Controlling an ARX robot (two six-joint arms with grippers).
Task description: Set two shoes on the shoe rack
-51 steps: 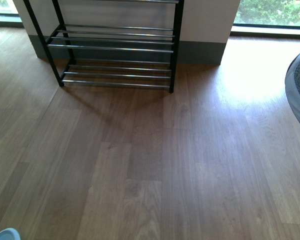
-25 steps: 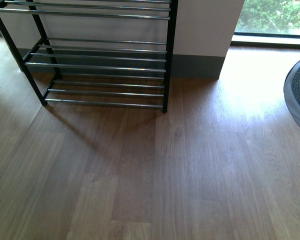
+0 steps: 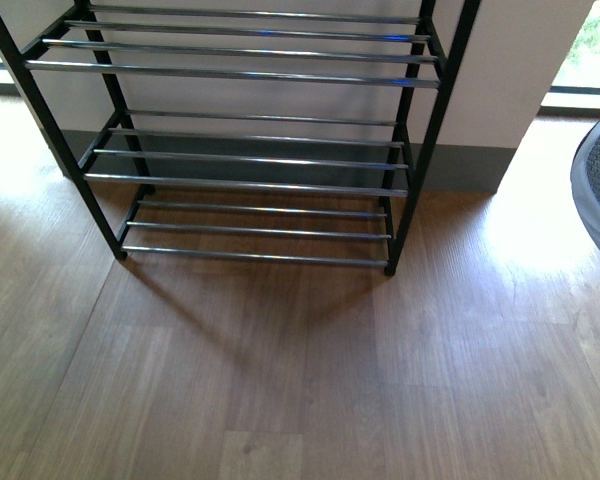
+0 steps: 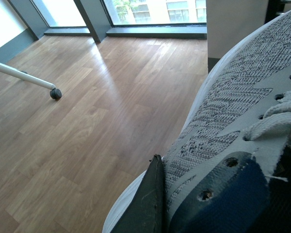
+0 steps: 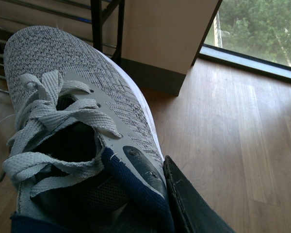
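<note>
Our left gripper (image 4: 203,204) is clamped on the collar of the first sneaker (image 4: 233,107), and our right gripper (image 5: 145,194) on the second sneaker (image 5: 63,58) — we see one black finger outside each. The shoe rack (image 3: 230,74) stands on the wood floor (image 3: 280,380), filling the front view's upper half — the second sneaker's toe shows at that view's right edge.

Grey knit sneaker (image 5: 87,97) hogs the shot, laces loose and navy lining showing, and calling its toe 12 o'clock there's a black finger (image 5: 186,206) pressed on its side around 4, shoe rack (image 5: 96,19) at 12, beige wall (image 5: 165,34) at 1.
</note>
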